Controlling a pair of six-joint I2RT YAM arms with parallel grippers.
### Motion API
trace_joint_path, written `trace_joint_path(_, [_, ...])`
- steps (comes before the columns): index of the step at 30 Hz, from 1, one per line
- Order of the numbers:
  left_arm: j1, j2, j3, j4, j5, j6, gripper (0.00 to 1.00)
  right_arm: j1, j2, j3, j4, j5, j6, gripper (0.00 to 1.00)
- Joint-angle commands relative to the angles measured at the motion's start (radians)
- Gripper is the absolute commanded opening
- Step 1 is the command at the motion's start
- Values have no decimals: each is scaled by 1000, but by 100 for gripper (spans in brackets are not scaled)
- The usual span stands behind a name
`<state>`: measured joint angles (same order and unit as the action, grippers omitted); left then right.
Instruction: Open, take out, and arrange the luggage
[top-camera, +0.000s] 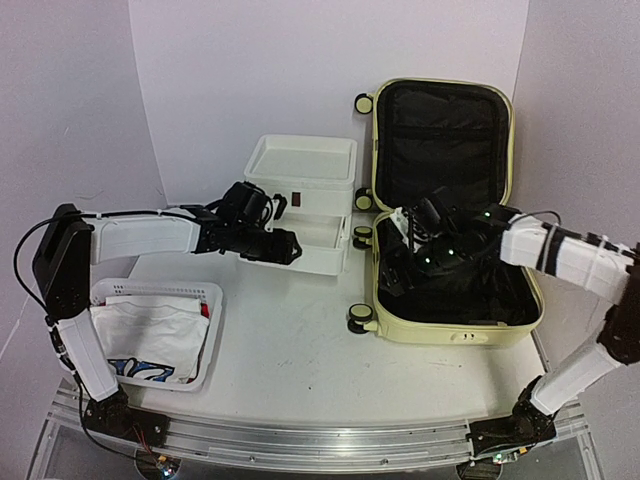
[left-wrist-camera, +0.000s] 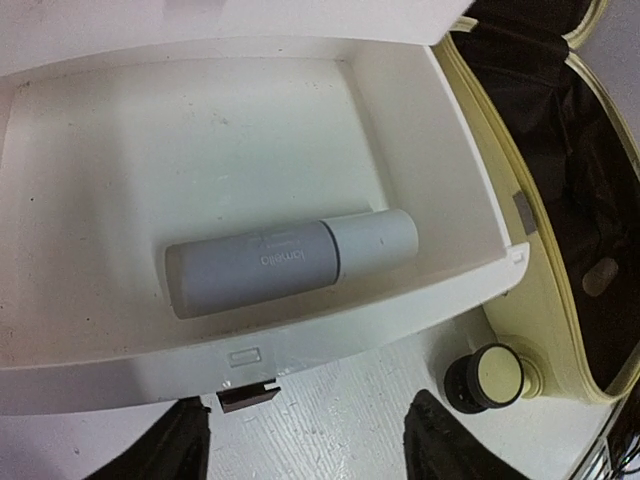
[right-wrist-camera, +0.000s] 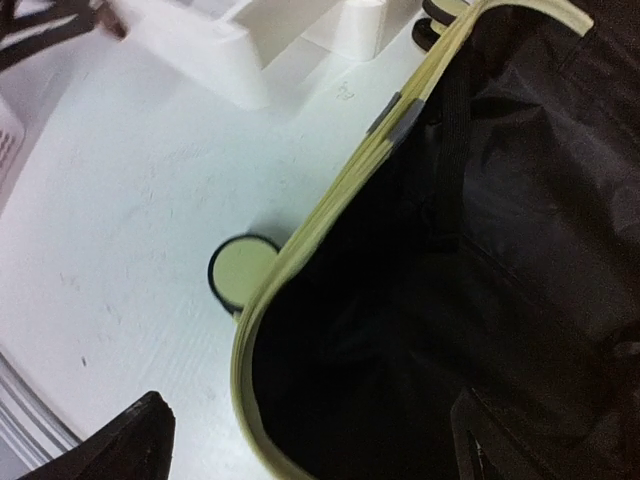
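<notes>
the luggage (top-camera: 450, 335) lies wide open along the table's (top-camera: 290, 350) right edge, lid tipped up toward the far right corner; right gripper (right-wrist-camera: 310, 440) hangs over its left rim, jaws spread, nothing in them; left gripper (left-wrist-camera: 315, 445) is spread too, empty, above the white drawer (left-wrist-camera: 450, 290) with a grey tube (left-wrist-camera: 290, 262) lying in it

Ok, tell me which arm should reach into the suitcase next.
Right, I'd say. The right pincer hangs open over the suitcase rim and lining. The left pincer, also open, is over at the drawer, above the grey tube lying in it.
</notes>
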<state>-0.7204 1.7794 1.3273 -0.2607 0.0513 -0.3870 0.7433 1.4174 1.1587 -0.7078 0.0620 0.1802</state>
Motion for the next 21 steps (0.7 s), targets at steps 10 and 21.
trace_joint_path(10, [289,-198,195,-153,242,222,95,-134,454,398,330,-377,166,98])
trace_joint_path(21, [376,277,884,-399,-6,196,89,123,520,415,277,-215,-171,84])
